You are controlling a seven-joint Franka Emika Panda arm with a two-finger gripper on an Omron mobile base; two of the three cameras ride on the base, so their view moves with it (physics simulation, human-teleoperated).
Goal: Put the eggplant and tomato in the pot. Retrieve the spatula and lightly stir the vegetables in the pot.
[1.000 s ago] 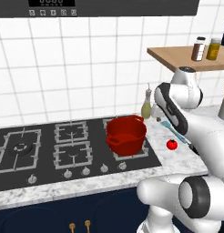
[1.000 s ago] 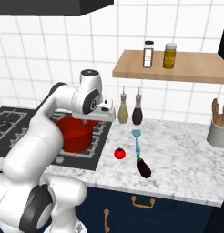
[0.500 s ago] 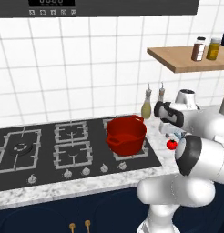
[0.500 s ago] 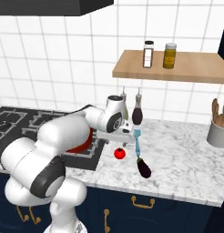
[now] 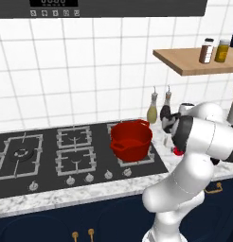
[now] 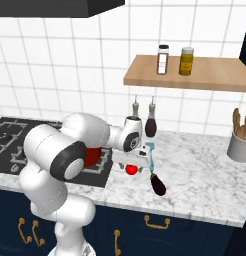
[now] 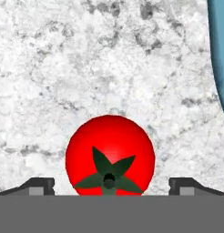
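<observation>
We have the gripper (image 7: pixel 111 185) directly over the round red tomato (image 7: pixel 110 155), which sits on the grey marble counter (image 7: pixel 86 68) near its front edge, fingers spread wide either side. We should descend squarely, then close gently around its middle.

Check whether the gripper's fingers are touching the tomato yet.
Apart. In the hand view the two fingertips stand wide to either side of the tomato, with bare marble counter showing in the gap on each side.

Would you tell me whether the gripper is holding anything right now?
Nothing is held: the gripper is open, its fingertips either side of the tomato without touching it.
</observation>
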